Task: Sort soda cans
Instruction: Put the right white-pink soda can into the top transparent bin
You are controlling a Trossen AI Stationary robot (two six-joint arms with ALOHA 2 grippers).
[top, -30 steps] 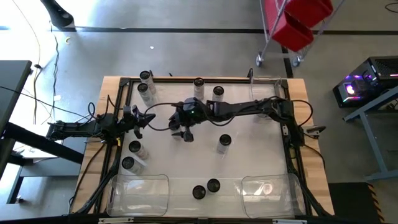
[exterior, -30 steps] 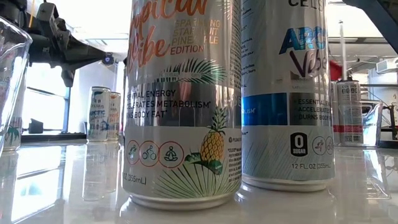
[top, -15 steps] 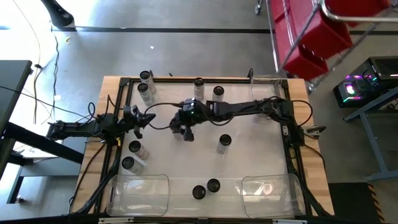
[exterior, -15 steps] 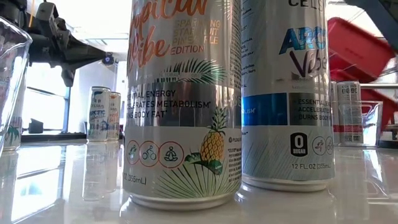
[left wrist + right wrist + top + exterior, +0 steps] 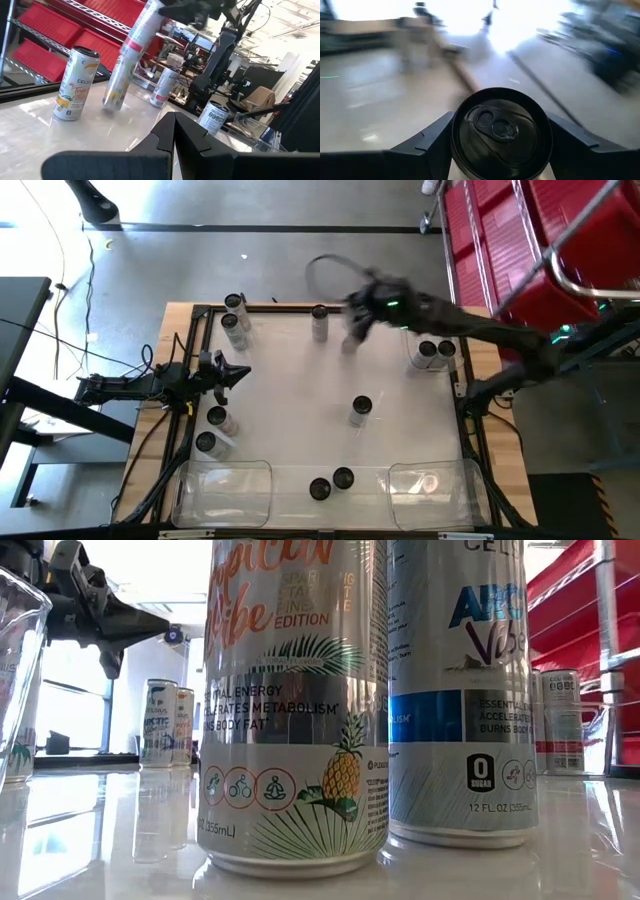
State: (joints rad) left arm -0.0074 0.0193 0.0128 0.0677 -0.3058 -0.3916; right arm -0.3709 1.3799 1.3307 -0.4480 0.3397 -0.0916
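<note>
Aloft over the worktop's (image 5: 400, 430) far edge, right claw (image 5: 501, 132) clamped on a soda can (image 5: 501, 131), dark top facing the wrist camera, body tilted in the left wrist view. Left claw (image 5: 232, 372) parked shut by the left edge, holding nothing. Elsewhere, other cans (image 5: 360, 410) upright across the surface, two in a clear bin (image 5: 412, 352) at the far right corner.

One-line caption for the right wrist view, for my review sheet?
Right gripper clamped around a soda can, its dark top filling the view, carried above the table.
</note>
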